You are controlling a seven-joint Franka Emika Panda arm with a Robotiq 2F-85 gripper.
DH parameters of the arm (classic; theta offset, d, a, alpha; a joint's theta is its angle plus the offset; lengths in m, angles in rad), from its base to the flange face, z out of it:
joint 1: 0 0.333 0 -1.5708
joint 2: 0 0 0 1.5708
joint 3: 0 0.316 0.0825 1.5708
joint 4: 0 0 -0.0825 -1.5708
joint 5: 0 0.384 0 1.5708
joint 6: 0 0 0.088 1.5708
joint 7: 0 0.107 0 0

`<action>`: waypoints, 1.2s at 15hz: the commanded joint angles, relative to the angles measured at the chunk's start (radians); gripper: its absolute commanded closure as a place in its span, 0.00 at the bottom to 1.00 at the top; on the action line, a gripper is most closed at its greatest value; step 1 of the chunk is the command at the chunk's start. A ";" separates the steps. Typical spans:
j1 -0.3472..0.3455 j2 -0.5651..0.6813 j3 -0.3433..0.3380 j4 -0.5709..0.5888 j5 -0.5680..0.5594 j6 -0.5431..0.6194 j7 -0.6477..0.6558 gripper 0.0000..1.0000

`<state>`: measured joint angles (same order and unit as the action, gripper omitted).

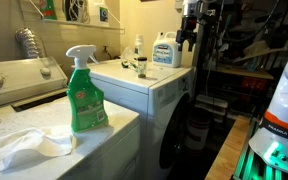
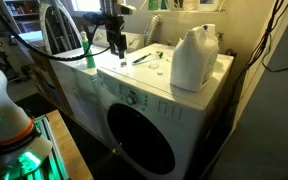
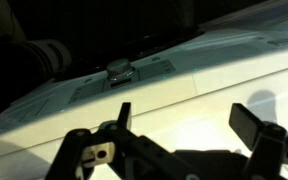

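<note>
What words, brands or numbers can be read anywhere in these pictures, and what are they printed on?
Only one text reads clearly in any view.
Green spray bottle: label print too blurred to read.
Jug on the white machine: blue label, lettering too small.
Dark band on the white rounded body: white lettering, "FRANKA EMIKA".
Control panel of the front-loading machine: markings too small.
Wrist view: no text visible.

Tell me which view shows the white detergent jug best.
An exterior view, where the white detergent jug stands large and unobstructed on the washer. In an exterior view it appears small and distant, blue label facing. The wrist view does not show it.
</note>
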<state>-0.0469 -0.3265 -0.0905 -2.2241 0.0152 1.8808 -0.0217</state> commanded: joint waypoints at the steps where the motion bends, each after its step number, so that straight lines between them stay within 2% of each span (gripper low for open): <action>1: -0.007 0.001 0.006 0.002 0.002 -0.003 -0.002 0.00; 16: -0.008 0.001 0.005 0.002 0.002 -0.003 -0.002 0.00; 18: 0.022 0.025 0.014 0.031 0.067 0.029 -0.017 0.00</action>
<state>-0.0463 -0.3260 -0.0886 -2.2235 0.0209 1.8864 -0.0221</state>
